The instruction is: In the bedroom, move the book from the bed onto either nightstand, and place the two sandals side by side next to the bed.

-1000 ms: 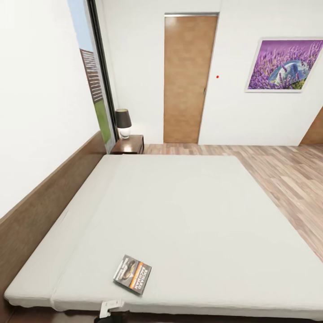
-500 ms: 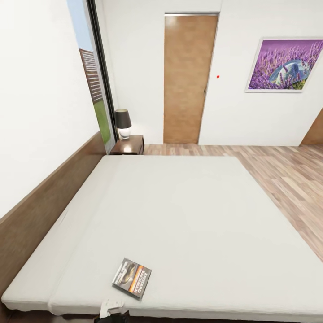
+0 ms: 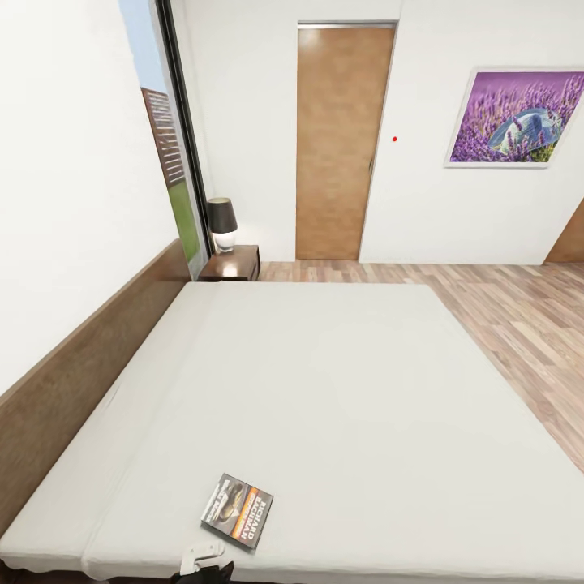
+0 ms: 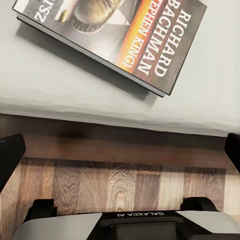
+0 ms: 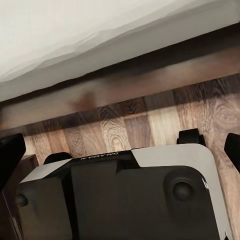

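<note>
The left claw (image 4: 120, 150) hangs with its fingers spread wide and empty, just before the bed (image 3: 341, 389). The right claw (image 5: 120, 147) is also wide and empty. The book (image 3: 237, 510) lies near the bed's close edge, not yet lifted. The nightstand (image 3: 233, 263) waits far behind.

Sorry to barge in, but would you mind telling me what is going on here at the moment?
The robot stands at the near edge of the bed, looking across the bedroom. The book lies flat on the mattress close to that edge, not yet picked up. The left gripper hangs just off the bed's side over the wood floor, jaws open and holding nothing. A nightstand with a lamp waits at the far corner.
</note>
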